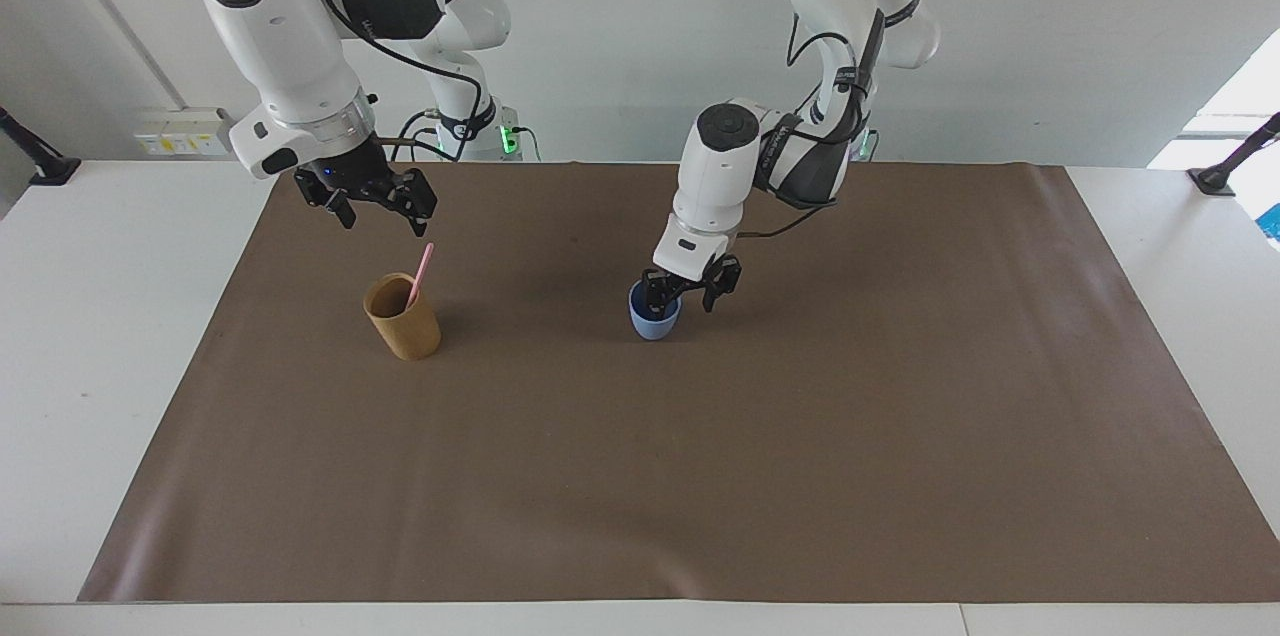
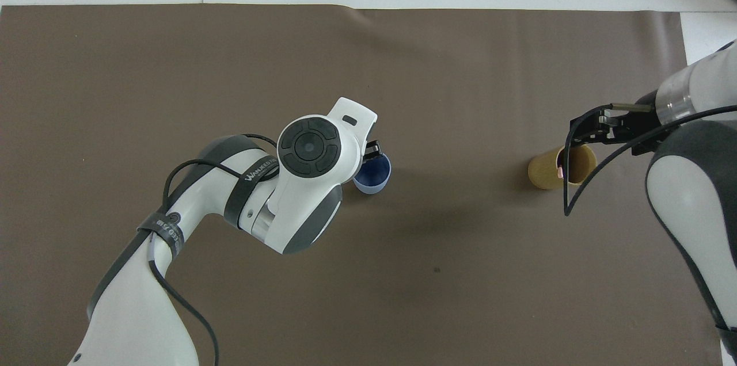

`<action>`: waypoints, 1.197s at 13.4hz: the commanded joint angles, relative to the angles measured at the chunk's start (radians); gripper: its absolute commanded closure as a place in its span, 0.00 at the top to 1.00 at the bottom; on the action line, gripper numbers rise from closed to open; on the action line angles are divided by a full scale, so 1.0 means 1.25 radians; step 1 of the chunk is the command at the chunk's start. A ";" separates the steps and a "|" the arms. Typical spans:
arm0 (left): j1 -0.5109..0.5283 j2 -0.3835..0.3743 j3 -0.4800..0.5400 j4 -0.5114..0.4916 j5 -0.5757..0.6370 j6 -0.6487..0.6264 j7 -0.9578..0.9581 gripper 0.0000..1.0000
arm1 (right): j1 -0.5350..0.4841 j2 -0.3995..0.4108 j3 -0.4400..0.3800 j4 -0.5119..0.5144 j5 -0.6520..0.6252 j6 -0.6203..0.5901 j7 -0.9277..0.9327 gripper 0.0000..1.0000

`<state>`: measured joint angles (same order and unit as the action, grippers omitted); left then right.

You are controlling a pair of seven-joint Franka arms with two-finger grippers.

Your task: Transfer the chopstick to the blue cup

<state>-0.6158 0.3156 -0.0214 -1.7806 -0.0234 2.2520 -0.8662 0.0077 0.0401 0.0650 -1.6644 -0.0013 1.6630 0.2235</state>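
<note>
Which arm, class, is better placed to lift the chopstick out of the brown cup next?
Right. Its open end effector hangs just above the chopstick standing in the brown cup. The left end effector is at the blue cup, toward mid-table.
</note>
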 commanded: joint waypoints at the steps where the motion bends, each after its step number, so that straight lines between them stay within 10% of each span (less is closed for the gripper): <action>1: 0.037 -0.071 -0.001 -0.005 0.005 -0.082 0.049 1.00 | -0.007 -0.007 0.002 -0.005 0.011 0.008 -0.013 1.00; 9: 0.213 -0.246 -0.001 -0.008 0.004 -0.319 0.327 1.00 | -0.006 -0.022 -0.004 -0.017 0.006 0.060 -0.019 1.00; 16: 0.402 -0.278 0.000 -0.003 0.003 -0.403 0.629 1.00 | 0.070 -0.042 -0.002 -0.211 -0.128 0.181 -0.050 1.00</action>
<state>-0.1587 -0.0044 -0.0095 -1.7741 -0.0216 1.7754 -0.1644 0.0820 0.0313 0.0618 -1.8443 -0.1242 1.8490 0.1866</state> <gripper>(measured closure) 0.000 0.000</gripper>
